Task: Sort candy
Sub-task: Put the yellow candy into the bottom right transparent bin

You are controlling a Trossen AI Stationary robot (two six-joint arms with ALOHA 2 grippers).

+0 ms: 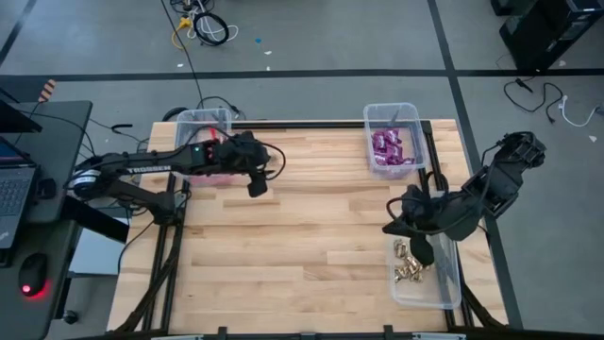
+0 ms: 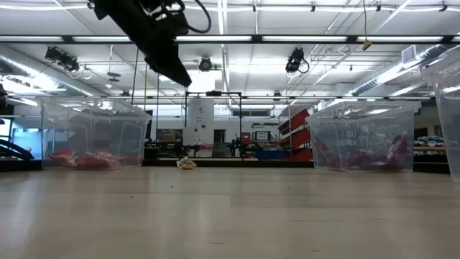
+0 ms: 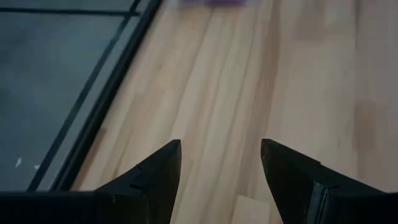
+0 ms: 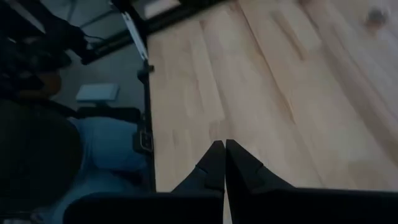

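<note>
One gold candy (image 2: 186, 163) lies alone on the table (image 1: 311, 227). The risk is that it is left unsorted, because the right gripper (image 1: 391, 228) is pinched together on nothing and the left gripper (image 1: 256, 185) hangs wide apart, empty. Red candy (image 2: 79, 159) fills the left bin (image 1: 201, 120), purple candy (image 1: 387, 148) the far bin (image 1: 394, 113), gold pieces (image 1: 409, 263) the right bin (image 1: 429, 297).

Wooden plank table (image 1: 302, 255) carries three clear plastic bins, all at its edges. Far-left corner: clear plastic bin (image 1: 202, 127) with flat red packets (image 2: 86, 160) inside. Far edge, right of centre: clear plastic bin (image 1: 393, 118) with flat purple packets (image 1: 389, 148) inside. Right edge, near side: clear plastic bin (image 1: 427, 288) with gold foil-wrapped pieces (image 1: 408, 263) inside. One gold piece (image 2: 186, 163) lies alone on the table, between the two far bins in the low view. Left pincer (image 1: 257, 185) hangs above the table, just beside the far-left bin. Right pincer (image 1: 391, 228) sits over the table just inside the right-edge bin.
</note>
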